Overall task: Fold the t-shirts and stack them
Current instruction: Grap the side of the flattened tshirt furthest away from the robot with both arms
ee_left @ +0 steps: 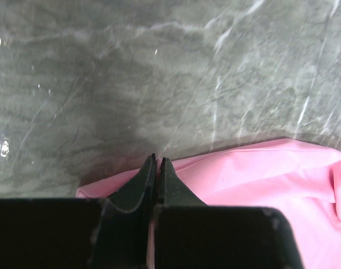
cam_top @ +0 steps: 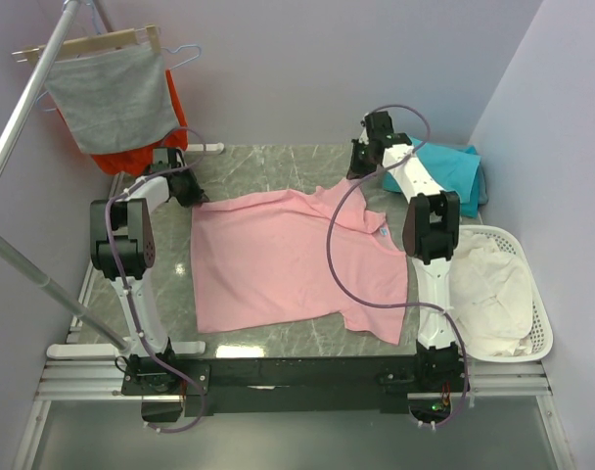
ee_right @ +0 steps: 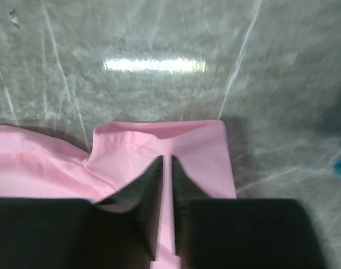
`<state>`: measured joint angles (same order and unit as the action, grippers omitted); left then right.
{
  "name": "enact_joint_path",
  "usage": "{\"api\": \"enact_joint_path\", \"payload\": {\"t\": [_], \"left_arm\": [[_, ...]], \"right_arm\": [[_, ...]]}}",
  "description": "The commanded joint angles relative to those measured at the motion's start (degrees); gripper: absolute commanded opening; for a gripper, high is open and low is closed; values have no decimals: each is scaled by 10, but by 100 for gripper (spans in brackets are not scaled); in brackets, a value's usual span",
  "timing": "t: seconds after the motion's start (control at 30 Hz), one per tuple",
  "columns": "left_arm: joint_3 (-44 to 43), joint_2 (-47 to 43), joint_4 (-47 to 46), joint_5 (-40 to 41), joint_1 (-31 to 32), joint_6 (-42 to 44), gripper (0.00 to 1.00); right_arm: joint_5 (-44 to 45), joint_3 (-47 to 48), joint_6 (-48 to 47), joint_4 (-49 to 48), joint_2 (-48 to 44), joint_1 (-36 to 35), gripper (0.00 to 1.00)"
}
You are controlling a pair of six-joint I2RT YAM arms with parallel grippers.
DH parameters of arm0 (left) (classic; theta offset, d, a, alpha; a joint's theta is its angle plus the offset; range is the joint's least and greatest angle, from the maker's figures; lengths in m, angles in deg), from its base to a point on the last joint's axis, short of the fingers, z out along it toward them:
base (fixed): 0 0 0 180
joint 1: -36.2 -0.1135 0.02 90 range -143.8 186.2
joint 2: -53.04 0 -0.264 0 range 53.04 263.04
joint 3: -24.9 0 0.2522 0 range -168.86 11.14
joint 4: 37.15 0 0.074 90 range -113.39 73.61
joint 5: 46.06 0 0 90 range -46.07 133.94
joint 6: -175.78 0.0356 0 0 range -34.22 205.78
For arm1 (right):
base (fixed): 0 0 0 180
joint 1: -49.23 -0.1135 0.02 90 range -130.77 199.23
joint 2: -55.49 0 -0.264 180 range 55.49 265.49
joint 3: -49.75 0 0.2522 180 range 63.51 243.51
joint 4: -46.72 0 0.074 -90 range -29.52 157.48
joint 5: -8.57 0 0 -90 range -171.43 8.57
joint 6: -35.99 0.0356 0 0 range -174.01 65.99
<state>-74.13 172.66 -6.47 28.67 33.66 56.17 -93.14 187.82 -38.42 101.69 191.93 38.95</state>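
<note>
A light pink t-shirt [cam_top: 278, 264] lies spread on the grey marble table [cam_top: 268, 162]. My left gripper [cam_top: 193, 193] is at the shirt's far left corner. In the left wrist view it [ee_left: 157, 159] is shut over the pink edge [ee_left: 260, 174], with a sliver of pink between the fingers. My right gripper [cam_top: 359, 168] is at the shirt's far right sleeve. In the right wrist view it [ee_right: 167, 159] is shut on the hemmed sleeve [ee_right: 131, 151], with pink cloth in the narrow slit. A teal t-shirt [cam_top: 449, 166] lies folded at the back right corner.
A white basket [cam_top: 542, 323] with white cloth in it stands to the right of the table. At the back left, a grey cloth [cam_top: 112, 98] and an orange-red garment [cam_top: 131, 160] hang from a rack, whose metal pole [cam_top: 23, 117] slants over the left edge.
</note>
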Motion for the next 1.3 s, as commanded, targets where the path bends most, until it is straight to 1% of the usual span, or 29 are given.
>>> {"api": "enact_joint_path", "payload": {"t": [0.0,0.03,0.07,0.1,0.13,0.17,0.2,0.27,0.6,0.8,0.87,0.9,0.97,1.1,1.17,1.27], "left_arm": [[-24,-3,-2,-14,2,6,1],[-22,-3,-5,-13,3,7,1],[-19,-5,-6,-13,3,6,1],[-17,-5,-7,-13,3,7,1],[-16,-5,-6,-14,3,6,1],[-15,-3,-6,-15,3,6,1],[-14,-3,-7,-17,3,6,1],[-14,-3,-7,-18,3,6,1],[-15,-3,-4,-17,3,9,1],[-16,2,-2,-18,3,10,1],[-16,2,-3,-16,3,9,1],[-16,3,-3,-18,3,8,1],[-16,4,-4,-20,3,8,1],[-16,4,-4,-18,3,9,1],[-16,6,-4,-20,3,8,1],[-18,10,-3,-21,3,8,1]], "right_arm": [[4,16,-3,16,14,6,33],[15,1,-5,0,8,5,31],[23,-36,-4,-11,-6,6,27],[28,-49,-5,-21,-11,6,26],[28,-56,-7,-26,-14,6,31],[36,-53,-10,-23,-9,7,50],[41,-50,-9,-19,-6,6,55],[55,-42,-12,-15,0,7,61],[97,-43,-19,-13,-5,18,64],[76,-32,-21,-2,15,28,64],[57,-16,-23,5,30,28,63],[49,-8,-22,18,36,27,60],[39,19,-26,28,53,26,58],[34,51,-31,55,70,21,58],[36,74,-34,68,81,18,61],[43,100,-41,86,95,11,63]]}}
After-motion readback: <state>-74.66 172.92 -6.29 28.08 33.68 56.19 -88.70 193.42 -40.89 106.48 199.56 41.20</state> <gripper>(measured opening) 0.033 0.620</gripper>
